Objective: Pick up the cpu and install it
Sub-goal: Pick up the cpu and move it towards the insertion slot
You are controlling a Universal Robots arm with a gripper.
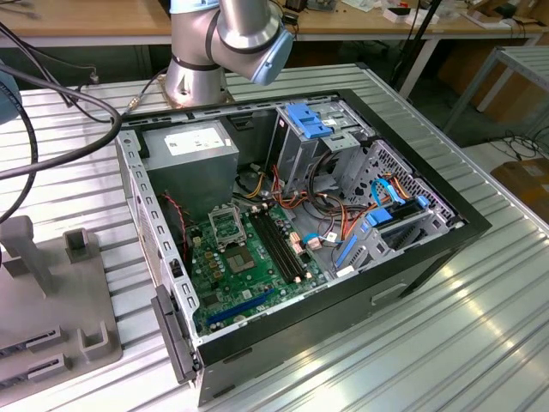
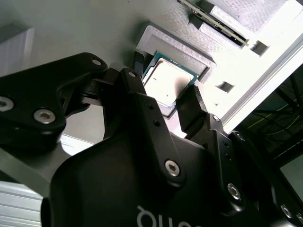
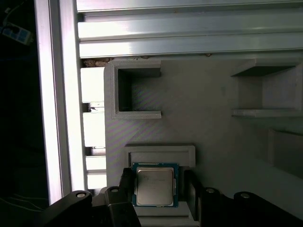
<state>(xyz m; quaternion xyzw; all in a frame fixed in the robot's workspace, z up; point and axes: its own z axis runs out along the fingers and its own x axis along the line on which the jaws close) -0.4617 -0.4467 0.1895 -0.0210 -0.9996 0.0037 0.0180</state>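
1. black two-fingered hand (image 3: 158, 178) (image 2: 164, 89), in both wrist views: open, its fingers (image 3: 190, 185) standing one on each side of the cpu. a thin strip of grey shows between one finger and the chip's edge.
2. cpu (image 3: 155, 186) (image 2: 166, 84), a small flat square chip with a silver-grey metal top and a green rim: lies flat in a shallow square recess, between the fingers.
3. grey printed plastic fixture block (image 3: 213, 142) (image 2: 177, 45) (image 1: 77, 300): carries the recess, whose raised frame borders the chip. more open-sided pockets stand on the same block. it lies at the exterior view's left.
4. ribbed silver aluminium tabletop (image 1: 480, 326): bears the fixture block and the case.
5. open black desktop computer case (image 1: 326, 330): lies on its side just beside the fixture block, toward the exterior view's right. it holds a green motherboard (image 1: 219, 283).
6. metal-framed square socket (image 1: 225, 225): sits on the motherboard, near the silver box-shaped power supply (image 1: 190, 154).
7. silver robot arm with a pale-blue joint cap (image 1: 236, 30): its base stands on the tabletop behind the case.
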